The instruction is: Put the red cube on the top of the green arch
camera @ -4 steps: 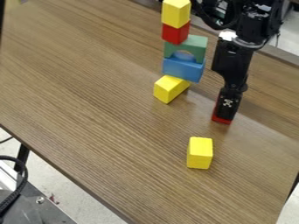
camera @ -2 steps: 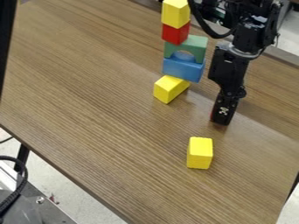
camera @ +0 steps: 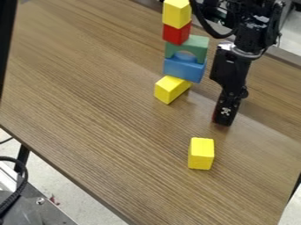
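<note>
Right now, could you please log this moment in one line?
tool: low at table | red sliver: tool's edge | arch: under red block, on blue block | near yellow block: apart

Brown wood-grain tabletop [camera: 106, 110] under the gripper [camera: 222, 121], running out well to its left; grain diagonal. Soft pale sheen on the wood just right of it. Far down-left of the gripper: black table leg [camera: 22, 158], pale floor [camera: 79, 200], grey metal surface [camera: 44, 214] with bolt [camera: 40, 201], thick black cable [camera: 20, 189]. More pale floor up-right of it.
</note>
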Controlling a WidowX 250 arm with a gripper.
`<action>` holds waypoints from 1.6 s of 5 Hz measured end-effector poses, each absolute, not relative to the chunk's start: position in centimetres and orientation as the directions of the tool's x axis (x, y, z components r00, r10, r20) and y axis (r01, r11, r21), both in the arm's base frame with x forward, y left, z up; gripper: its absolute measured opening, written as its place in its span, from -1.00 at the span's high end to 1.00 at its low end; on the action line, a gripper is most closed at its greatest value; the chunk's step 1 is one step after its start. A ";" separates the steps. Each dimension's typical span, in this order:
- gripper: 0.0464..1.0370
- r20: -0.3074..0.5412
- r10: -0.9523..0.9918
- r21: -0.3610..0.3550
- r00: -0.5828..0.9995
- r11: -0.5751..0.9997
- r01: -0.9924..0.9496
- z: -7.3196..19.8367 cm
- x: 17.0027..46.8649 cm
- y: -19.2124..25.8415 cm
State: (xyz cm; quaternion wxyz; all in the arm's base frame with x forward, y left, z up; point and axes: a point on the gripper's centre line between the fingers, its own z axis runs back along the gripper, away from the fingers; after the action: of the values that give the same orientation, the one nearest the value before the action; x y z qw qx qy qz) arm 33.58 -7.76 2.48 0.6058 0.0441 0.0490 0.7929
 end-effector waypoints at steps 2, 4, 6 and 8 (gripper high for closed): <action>-0.09 -0.022 0.963 0.065 -0.269 -0.267 -0.961 5.2 34.5 -7.8; -0.09 -0.031 0.960 0.052 -0.279 -0.278 -0.959 5.8 35.1 -7.0; -0.09 -0.093 0.957 -0.024 -0.275 -0.278 -0.960 9.7 35.1 -7.3; -0.09 -0.130 0.950 -0.058 -0.284 -0.293 -0.954 11.6 35.1 -6.8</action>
State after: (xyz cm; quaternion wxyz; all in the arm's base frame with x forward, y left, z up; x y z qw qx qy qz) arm 35.08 -6.84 11.61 0.5942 -0.0696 0.0152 0.8012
